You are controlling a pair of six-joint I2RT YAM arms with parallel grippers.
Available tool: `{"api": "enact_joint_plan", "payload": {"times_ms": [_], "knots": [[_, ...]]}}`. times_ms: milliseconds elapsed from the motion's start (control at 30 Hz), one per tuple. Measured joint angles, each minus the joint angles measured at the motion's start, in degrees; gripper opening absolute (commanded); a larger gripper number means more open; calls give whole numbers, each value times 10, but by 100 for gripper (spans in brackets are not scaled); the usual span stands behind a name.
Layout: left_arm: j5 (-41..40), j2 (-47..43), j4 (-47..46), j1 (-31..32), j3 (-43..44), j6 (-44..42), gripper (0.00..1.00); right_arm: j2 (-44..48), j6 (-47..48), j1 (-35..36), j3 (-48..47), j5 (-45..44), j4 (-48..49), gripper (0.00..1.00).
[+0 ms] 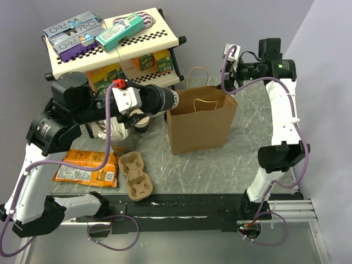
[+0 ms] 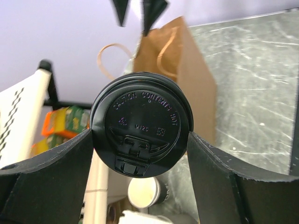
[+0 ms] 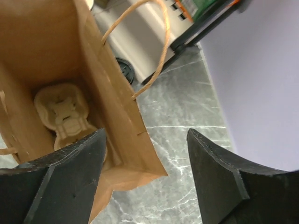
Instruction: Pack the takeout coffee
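Nearest, on the grey marbled desk left of centre, a brown pulp cup carrier lies flat. An orange snack packet lies just beside it on its left.

Further in, the left jaws are pinching the takeout coffee by its wall, one jaw pressed to each side. The cup is held off the desk and tipped on its side. Its round black lid is on and points away from the brown paper bag. The cup's base sits close to the bag's upper left corner, and the cup is outside the bag. Below the held cup, more cups stand on the desk, one of them a tan cup; the tan one holds a bundle of white sticks.

The bag stands upright at mid-desk with its mouth open and its twine handles up. The right wrist view looks down into it, where a pale pulp tray rests on the bottom.

Beyond the bag's far right corner, the right jaws hang spread wide with nothing between them.

Farthest back on the left stands a white shelf rack with a checkered edge. Flat boxes lie on its top level and small cartons sit below.
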State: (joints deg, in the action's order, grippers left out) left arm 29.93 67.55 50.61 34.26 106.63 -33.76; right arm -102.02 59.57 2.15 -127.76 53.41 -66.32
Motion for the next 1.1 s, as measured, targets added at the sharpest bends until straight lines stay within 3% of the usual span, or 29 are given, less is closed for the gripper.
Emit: {"api": "enact_joint_plan", "payload": {"times_ms": [267, 533, 800, 867, 1000, 1100], "knots": [[-29, 3, -21, -33, 0, 21, 1, -52, 41, 13, -7, -17, -23, 73], [-27, 34, -32, -41, 15, 35, 1, -68, 74, 23, -18, -30, -39, 59], [-6, 81, -47, -42, 40, 35, 1, -87, 126, 35, -14, -57, -87, 34], [6, 95, -52, -42, 48, 34, 1, -87, 135, 36, -14, -64, -91, 19], [37, 118, -58, -42, 50, 34, 1, -71, 144, 38, -3, -81, -92, 0], [60, 134, -57, -42, 55, 34, 1, -43, 144, 43, 24, -94, -96, 0]]}}
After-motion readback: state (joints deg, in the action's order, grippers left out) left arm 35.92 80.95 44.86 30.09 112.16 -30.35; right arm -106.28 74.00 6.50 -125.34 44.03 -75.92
